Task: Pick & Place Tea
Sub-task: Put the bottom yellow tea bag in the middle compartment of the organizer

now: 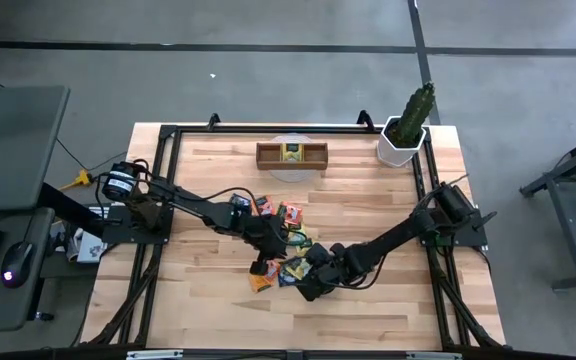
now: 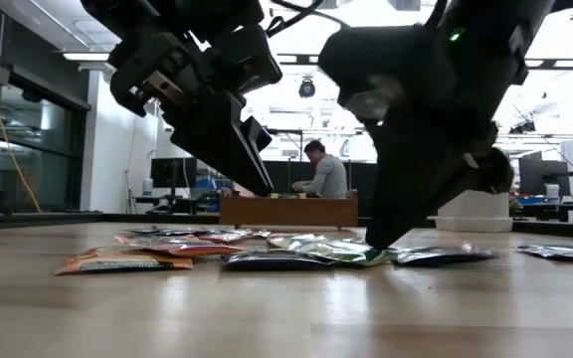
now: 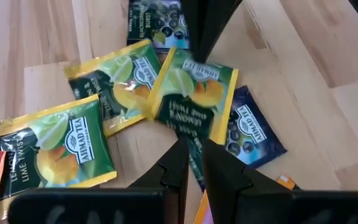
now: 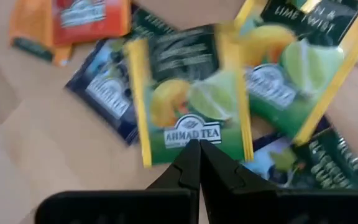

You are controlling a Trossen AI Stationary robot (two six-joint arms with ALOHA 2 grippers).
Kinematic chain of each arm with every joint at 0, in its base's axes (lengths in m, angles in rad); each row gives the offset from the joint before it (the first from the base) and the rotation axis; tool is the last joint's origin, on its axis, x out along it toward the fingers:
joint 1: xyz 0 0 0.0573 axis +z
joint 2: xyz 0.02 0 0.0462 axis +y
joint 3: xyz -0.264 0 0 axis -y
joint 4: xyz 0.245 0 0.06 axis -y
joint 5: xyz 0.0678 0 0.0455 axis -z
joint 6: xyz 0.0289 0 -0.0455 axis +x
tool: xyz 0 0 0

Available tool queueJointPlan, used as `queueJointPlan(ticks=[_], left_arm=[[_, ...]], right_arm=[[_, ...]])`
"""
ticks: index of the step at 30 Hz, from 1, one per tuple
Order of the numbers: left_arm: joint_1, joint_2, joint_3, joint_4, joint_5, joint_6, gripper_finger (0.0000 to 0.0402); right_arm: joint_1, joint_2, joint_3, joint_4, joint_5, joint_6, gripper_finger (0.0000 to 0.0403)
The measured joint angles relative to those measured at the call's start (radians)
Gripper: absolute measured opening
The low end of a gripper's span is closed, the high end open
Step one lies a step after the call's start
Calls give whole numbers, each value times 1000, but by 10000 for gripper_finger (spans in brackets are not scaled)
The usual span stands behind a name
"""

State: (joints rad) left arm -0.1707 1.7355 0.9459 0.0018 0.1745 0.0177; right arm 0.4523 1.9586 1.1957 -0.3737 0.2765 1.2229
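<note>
The left gripper [image 1: 264,262] is above the heap of tea sachets near the middle of the table [image 1: 218,300]. In its wrist view its two dark fingers [image 3: 176,167] are nearly shut, with nothing between them, above a yellow-green lemon-lime sachet [image 3: 191,102], which stands tilted up off the wood. In the low view this gripper [image 2: 257,179] hangs clear above the sachets.

The right gripper [image 1: 306,285] reaches in from 3 o'clock and sits at about 4 o'clock of the left one, just beside it. Its wrist view shows its fingers [image 4: 188,163] closed on the lower edge of the same yellow-green sachet [image 4: 188,93], printed with a lemon and a lime. In the low view its tip [image 2: 378,239] comes down to the top of the pile.

The tea [image 1: 286,240] lies scattered between and around the two grippers: orange sachets [image 1: 260,283] at 6 o'clock of the left gripper, more orange and green ones at its 12 o'clock, dark blue-black ones [image 3: 247,127] under the lifted packet.

At 12 o'clock of the pile, well apart, stands a brown wooden tray [image 1: 291,155] with a yellow-green sachet in its middle compartment. A potted cactus [image 1: 408,125] stands at the table's far right corner. A person [image 2: 321,171] sits in the room beyond.
</note>
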Motion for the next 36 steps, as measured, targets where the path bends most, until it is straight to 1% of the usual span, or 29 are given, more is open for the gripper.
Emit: queueJointPlan(ticks=[6,11,13,17,21,29,36], left_arm=[[0,0,0,-1,-8,-7,44],[0,30,-1,-12,1,-97,44],[0,53,0,11,18,-125,44],[0,93,-1,1,68,-150,44],[0,116,0,8,86,-155,44],[1,116,0,15,80,-154,44],[1,117,0,64,101,-158,44]], right_arm=[[-10,30,4,29,-32,8,0],[-16,33,4,27,-39,32,0],[-23,33,4,23,-51,34,0],[-42,33,4,20,-87,34,0],[-54,34,3,18,-128,33,0],[-60,43,2,13,-141,32,0],[-61,64,3,36,-164,34,0]])
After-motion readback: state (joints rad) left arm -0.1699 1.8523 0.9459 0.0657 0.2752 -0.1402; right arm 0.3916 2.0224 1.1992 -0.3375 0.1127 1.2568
